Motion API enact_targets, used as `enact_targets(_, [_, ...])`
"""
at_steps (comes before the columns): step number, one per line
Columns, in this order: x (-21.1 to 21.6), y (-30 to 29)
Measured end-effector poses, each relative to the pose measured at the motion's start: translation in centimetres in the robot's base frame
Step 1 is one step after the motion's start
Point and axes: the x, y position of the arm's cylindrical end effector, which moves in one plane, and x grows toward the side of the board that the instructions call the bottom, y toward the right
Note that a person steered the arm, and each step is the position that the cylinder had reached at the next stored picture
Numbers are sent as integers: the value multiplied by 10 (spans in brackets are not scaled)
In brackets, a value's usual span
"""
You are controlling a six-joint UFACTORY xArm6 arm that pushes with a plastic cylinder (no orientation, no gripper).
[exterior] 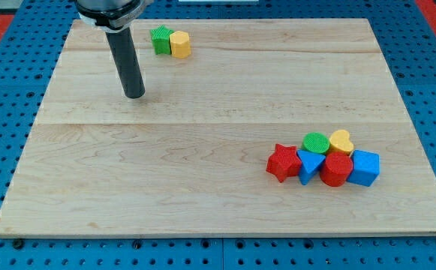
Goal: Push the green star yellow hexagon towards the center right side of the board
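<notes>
Worktop (165,195), near edge bare. Lower right cluster: red star (283,163), blue triangle (309,164), green cylinder (316,142), red cylinder (335,170), yellow heart (341,141), blue cube (364,167). My tip (134,95): no fingers, holds nothing, below-left of green star (160,40) touching yellow hexagon (180,44), top. Step: approach; next, likely get behind the pair's upper left.

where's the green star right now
The green star sits near the board's top edge, left of centre in the camera view, touching the yellow hexagon on its right; my tip is below-left, apart.
</notes>
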Motion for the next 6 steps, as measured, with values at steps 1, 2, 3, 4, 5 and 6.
enact_targets(1, [2, -2])
enact_targets(2, [-2, -9])
enact_targets(3, [-3, -18])
enact_targets(4, [-57, -63])
enact_targets(5, [-143, -40])
enact_targets(6, [-151, 22])
